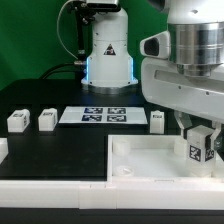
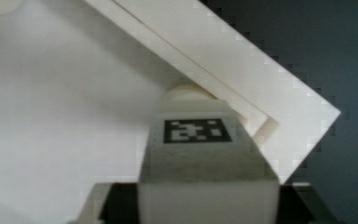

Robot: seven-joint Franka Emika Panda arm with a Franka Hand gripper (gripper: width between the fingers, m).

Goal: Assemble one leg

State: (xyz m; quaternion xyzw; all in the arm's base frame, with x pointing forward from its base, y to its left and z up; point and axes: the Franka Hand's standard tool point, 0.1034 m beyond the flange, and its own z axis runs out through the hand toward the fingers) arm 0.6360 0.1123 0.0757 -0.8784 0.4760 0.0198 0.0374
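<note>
The big white panel point(image 1: 140, 162) lies nearest on the tabletop point(image 1: 55, 150). The leg point(image 1: 197, 151) stands in the panel's corner at the exterior view's right, clenched in the pincer point(image 1: 197, 137). To seat it well, I'd keep it upright, centred on that corner, then press straight down. The arm stands steeply over it, wrist pointing down. Three spare legs point(image 1: 46, 120) sit behind.

The exterior view looks low and level across the counter point(image 1: 60, 150) toward the arm's base point(image 1: 107, 50), fairly near, while the wrist view faces down, very close, sharing only the leg point(image 1: 199, 147) and panel point(image 1: 140, 165) corner.
</note>
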